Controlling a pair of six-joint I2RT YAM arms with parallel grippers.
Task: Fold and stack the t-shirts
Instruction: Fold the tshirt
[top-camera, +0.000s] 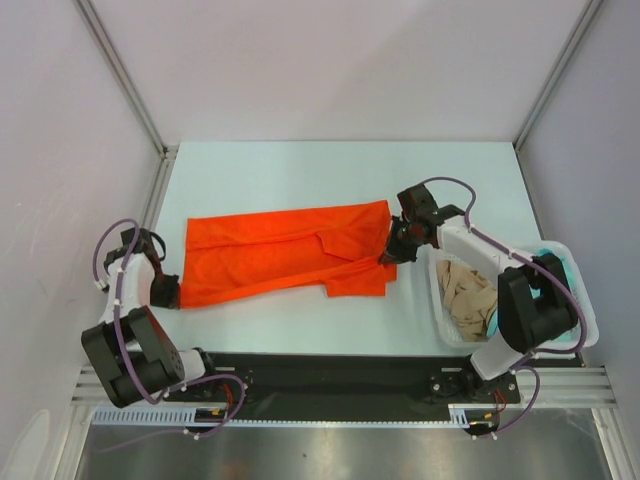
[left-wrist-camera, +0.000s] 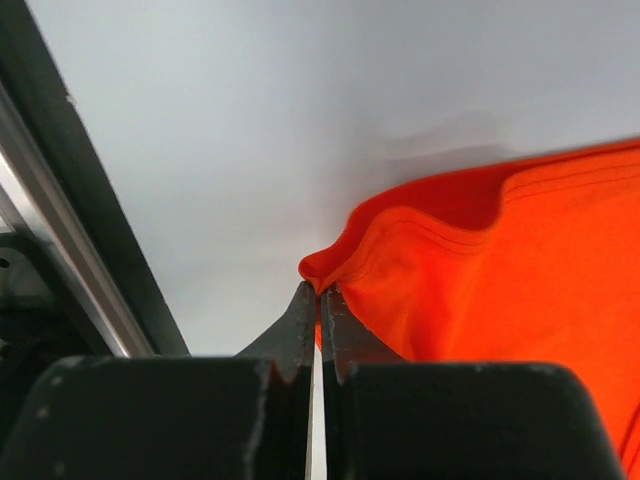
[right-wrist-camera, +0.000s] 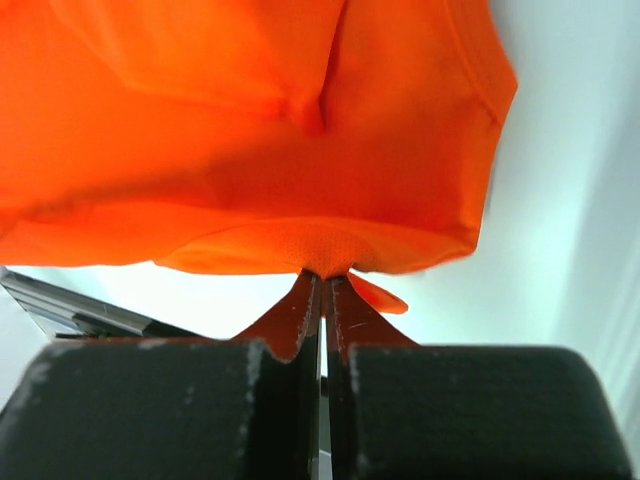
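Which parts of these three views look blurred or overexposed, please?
Top external: evenly lit, sharp across the orange t-shirt. Left wrist: left gripper housing soft, shirt hem crisp. Right wrist: shirt near the right gripper blurred, table beyond washed out.

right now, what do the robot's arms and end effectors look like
The left arm and right arm have black joints, white links and purple cables. The left end effector and right end effector are black, blocky, with two thin tapering fingers.

Top view looks down from behind; close wrist views share orange shirt (top-camera: 280, 255).
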